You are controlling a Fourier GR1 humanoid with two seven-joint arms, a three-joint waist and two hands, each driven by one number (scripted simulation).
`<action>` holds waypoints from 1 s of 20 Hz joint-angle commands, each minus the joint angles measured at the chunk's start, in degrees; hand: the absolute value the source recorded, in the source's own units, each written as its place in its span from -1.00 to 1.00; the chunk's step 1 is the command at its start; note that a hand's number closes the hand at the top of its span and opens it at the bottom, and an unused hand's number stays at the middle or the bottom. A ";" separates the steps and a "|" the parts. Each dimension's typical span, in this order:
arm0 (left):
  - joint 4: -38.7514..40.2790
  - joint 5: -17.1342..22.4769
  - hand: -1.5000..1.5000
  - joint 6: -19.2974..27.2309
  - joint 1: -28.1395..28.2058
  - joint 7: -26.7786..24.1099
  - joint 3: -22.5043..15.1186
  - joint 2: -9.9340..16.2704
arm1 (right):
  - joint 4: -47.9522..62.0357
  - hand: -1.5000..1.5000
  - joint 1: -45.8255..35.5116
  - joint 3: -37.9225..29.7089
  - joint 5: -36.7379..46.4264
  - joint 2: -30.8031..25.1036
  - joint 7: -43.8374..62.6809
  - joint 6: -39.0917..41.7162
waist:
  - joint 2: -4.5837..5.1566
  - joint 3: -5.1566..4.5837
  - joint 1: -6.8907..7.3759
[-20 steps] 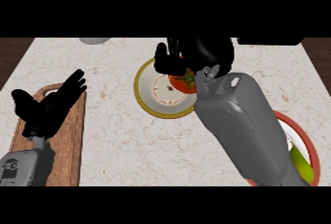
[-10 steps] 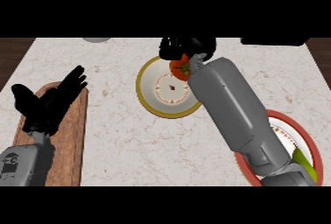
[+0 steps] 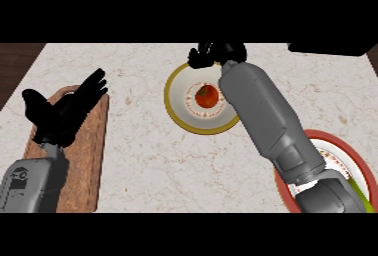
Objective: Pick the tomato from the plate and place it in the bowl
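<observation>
Watching the head view, I see the tomato (image 3: 207, 96) sitting bare in the yellow-rimmed bowl (image 3: 174, 102), where half a second ago my right hand (image 3: 215, 53) had it covered and apparently pinched. That hand now lies past the bowl's far rim, fingers curled with nothing between them, so the tomato is behind the fingertips, back toward the wrist and just beside the grey forearm. I read this as a missed or released grasp: the pick is not done and has to be tried again.

My left hand (image 3: 65, 111) rests open over the wooden board (image 3: 88, 165), fingers up, well apart from the bowl.

The red-rimmed plate (image 3: 341, 150) shows near the right forearm's elbow, partly hidden by it, with something green inside.

For room: the right fingers are close to the counter's (image 3: 148, 155) far edge, with a dark object (image 3: 328, 49) at the far right corner. Pulling back over the bowl looks open; the bare marble between plate and bowl gives a free path.
</observation>
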 commanded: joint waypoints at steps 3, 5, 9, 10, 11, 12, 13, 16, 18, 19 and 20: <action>0.77 -0.57 0.00 0.16 -0.75 -0.46 -1.11 -1.04 | 6.46 -1.00 -0.31 -5.96 -10.02 0.07 -7.40 -6.33 | 0.58 0.06 1.98; -0.94 0.10 0.00 -0.70 -0.52 0.09 -1.14 -0.51 | 8.36 -1.00 -0.01 -6.32 -9.51 0.07 -11.26 -9.46 | 0.50 0.06 2.16; 0.25 -0.35 0.00 0.47 -1.42 0.46 -1.10 -1.25 | 10.34 -1.00 -1.98 -8.37 -10.35 0.07 -16.43 -11.54 | 0.54 0.05 1.08; -1.28 -0.59 0.00 0.85 -0.72 0.68 -1.53 -1.60 | 11.02 -1.00 -2.84 -8.55 -9.77 -0.40 -16.69 -12.32 | 0.37 0.05 1.20; -1.11 -0.60 0.00 0.43 0.47 0.02 -1.56 -1.51 | 11.94 -1.00 -2.31 -8.06 -9.39 0.07 -17.83 -15.02 | 0.25 0.02 1.20; -1.37 -0.01 0.00 -0.30 0.58 1.39 -1.16 -0.59 | 12.59 -1.00 -1.00 -7.69 -8.72 0.07 -19.96 -16.73 | 0.30 0.04 1.30; -0.29 -0.56 0.00 0.68 0.78 -1.19 -1.30 -1.96 | 12.41 -1.00 -2.60 -7.77 -9.77 0.07 -19.68 -19.36 | 0.02 -0.01 0.83; 0.23 1.17 0.00 -0.32 -0.24 1.50 0.84 0.24 | 13.02 -1.00 -4.04 -10.05 -9.72 -0.80 -20.51 -21.60 | -0.24 0.00 -0.57; -1.18 0.22 0.00 -0.27 1.90 -0.50 0.38 0.24 | 13.56 -1.00 -3.08 -11.20 -10.13 -1.85 -22.11 -24.37 | -0.32 0.00 -0.71; -0.90 0.19 0.00 0.01 1.33 0.01 0.78 0.55 | 13.98 -1.00 -4.60 -11.41 -9.97 -3.91 -21.24 -23.71 | -0.41 0.00 -1.05; -0.08 0.59 0.00 -0.52 2.05 -1.35 1.98 1.45 | 12.92 -1.00 -1.22 -12.45 -11.24 -3.44 -25.10 -24.72 | -0.66 0.02 -1.97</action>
